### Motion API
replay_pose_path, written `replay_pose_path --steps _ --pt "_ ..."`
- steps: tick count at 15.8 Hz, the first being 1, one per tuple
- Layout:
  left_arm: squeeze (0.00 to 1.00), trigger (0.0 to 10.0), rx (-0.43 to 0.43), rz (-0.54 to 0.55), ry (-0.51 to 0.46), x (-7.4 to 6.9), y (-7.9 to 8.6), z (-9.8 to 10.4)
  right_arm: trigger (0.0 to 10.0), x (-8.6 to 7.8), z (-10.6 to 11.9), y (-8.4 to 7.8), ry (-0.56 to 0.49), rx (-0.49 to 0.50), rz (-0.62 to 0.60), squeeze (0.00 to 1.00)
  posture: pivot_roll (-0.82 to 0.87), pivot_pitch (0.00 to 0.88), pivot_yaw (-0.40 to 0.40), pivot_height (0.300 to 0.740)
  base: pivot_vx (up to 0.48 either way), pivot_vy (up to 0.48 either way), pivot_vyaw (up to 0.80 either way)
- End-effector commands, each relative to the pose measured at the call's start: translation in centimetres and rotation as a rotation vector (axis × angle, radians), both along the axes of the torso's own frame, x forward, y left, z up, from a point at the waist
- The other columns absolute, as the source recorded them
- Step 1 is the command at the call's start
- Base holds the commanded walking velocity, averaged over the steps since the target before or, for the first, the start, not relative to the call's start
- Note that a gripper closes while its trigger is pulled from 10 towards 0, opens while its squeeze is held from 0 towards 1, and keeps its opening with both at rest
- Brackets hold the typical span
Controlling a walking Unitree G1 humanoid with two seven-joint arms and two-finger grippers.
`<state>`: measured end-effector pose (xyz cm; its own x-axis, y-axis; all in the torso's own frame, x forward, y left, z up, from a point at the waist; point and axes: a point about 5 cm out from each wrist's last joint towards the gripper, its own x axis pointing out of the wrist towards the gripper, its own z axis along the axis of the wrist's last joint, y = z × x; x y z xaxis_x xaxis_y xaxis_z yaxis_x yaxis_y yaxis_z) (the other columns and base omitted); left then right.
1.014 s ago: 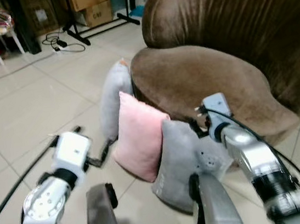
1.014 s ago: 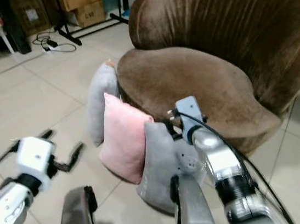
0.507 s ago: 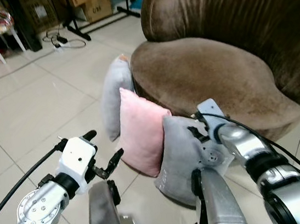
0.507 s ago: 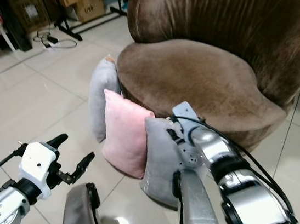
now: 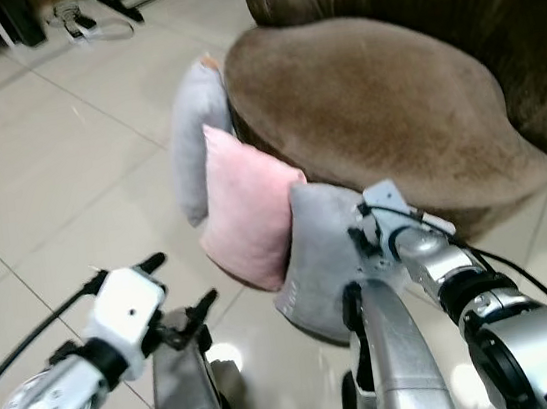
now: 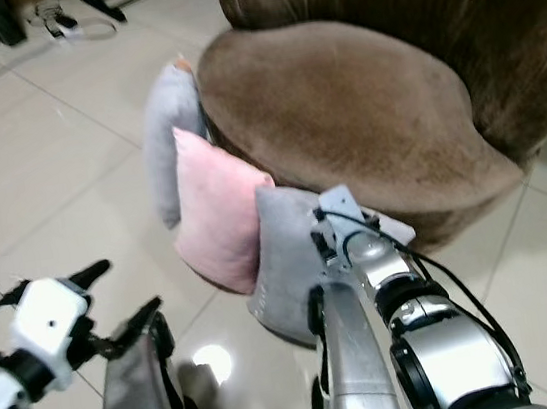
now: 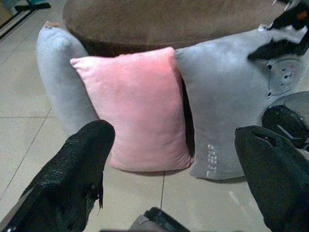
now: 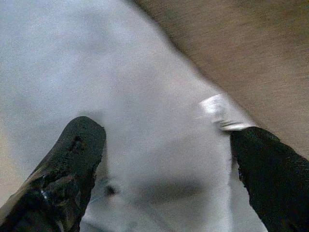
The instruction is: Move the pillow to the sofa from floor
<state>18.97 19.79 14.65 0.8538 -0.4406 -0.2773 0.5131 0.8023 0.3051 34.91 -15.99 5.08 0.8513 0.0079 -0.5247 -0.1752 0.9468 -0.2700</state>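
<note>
Three pillows lean upright on the floor against the front of the brown sofa (image 5: pixel 370 91): a grey pillow (image 5: pixel 192 139) farthest, a pink pillow (image 5: pixel 249 208) in the middle, and a near grey pillow (image 5: pixel 315 249). My right gripper (image 8: pixel 164 164) is open and pressed against the face of the near grey pillow (image 8: pixel 145 96), one finger (image 8: pixel 72 159) on each side of a patch of fabric near its white tag (image 8: pixel 217 108). My left gripper (image 5: pixel 178 283) hangs open low over the tiles, left of the pillows, facing the pink pillow (image 7: pixel 140 106).
Pale tiled floor (image 5: pixel 39 185) spreads out to the left. Cables and a black stand foot (image 5: pixel 78 23) lie at the far left corner. My own legs (image 5: pixel 183 398) stand close in front of the pillows. The sofa seat is bare.
The camera has tipped down and come closer to the pillows. My right gripper has stayed at the near grey pillow and sunk lower against it. The left gripper remains open.
</note>
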Motion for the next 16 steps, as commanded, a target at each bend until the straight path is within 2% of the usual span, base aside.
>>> replay_pose_path --steps 1,3,4,5,6,7,8,9,10,12,16 --pt "0.0 10.0 0.009 0.011 0.003 -0.8 0.2 0.4 10.0 0.1 0.1 -0.6 -0.017 0.004 -0.038 0.0 0.11 0.259 -0.059 0.495 0.0 0.0 0.0" --pt "0.0 10.0 0.01 0.012 0.008 -1.4 0.1 0.6 10.0 -0.1 -0.1 -0.9 -0.003 -0.068 -0.057 0.0 0.12 0.256 -0.058 0.495 0.0 0.0 0.0" --pt "0.0 10.0 0.009 0.014 0.014 -2.1 0.0 0.8 10.0 -0.2 -0.3 -1.1 0.0 -0.057 -0.108 0.0 0.12 0.254 -0.058 0.495 0.0 0.0 0.0" --pt "0.0 10.0 0.01 0.014 0.022 -2.5 0.0 1.0 10.0 -0.3 -0.5 -0.8 0.008 -0.003 -0.137 0.0 0.14 0.255 -0.058 0.495 0.0 0.0 0.0" --pt "0.0 10.0 0.015 0.009 0.034 -2.8 0.0 1.0 9.5 -0.5 -0.9 0.2 0.03 0.054 -0.11 0.0 0.14 0.257 -0.058 0.495 0.0 0.0 0.0" --pt "0.0 10.0 0.015 0.008 0.04 -3.0 0.0 1.1 7.6 -0.6 -1.0 0.6 0.037 0.068 -0.093 0.0 0.16 0.264 -0.058 0.495 0.0 0.0 0.0" --pt "0.0 10.0 0.016 0.008 0.042 -3.1 0.0 1.2 6.5 -0.6 -1.1 0.8 0.041 0.063 -0.08 0.0 0.16 0.265 -0.056 0.495 0.0 0.0 0.0" --pt "0.0 10.0 0.021 -0.001 0.057 -3.3 0.1 1.2 1.3 -0.7 -1.3 1.6 0.049 0.053 -0.035 0.0 0.16 0.263 -0.051 0.495 0.0 0.0 0.0" --pt "0.0 10.0 0.023 -0.003 0.063 -3.3 0.1 1.2 1.3 -0.8 -1.3 1.9 0.049 0.053 -0.025 0.0 0.16 0.26 -0.049 0.495 0.0 0.0 0.0" --pt "0.0 10.0 0.027 -0.003 0.066 -3.2 0.2 1.2 0.0 -0.8 -1.4 1.9 0.048 0.042 -0.027 0.0 0.16 0.257 -0.042 0.495 0.0 0.0 0.0" --pt "0.0 10.0 0.002 -0.087 0.128 -3.5 -0.6 1.0 0.0 -1.2 -1.9 1.7 0.055 0.033 -0.025 0.0 0.17 0.249 -0.031 0.495 0.0 0.0 0.0"
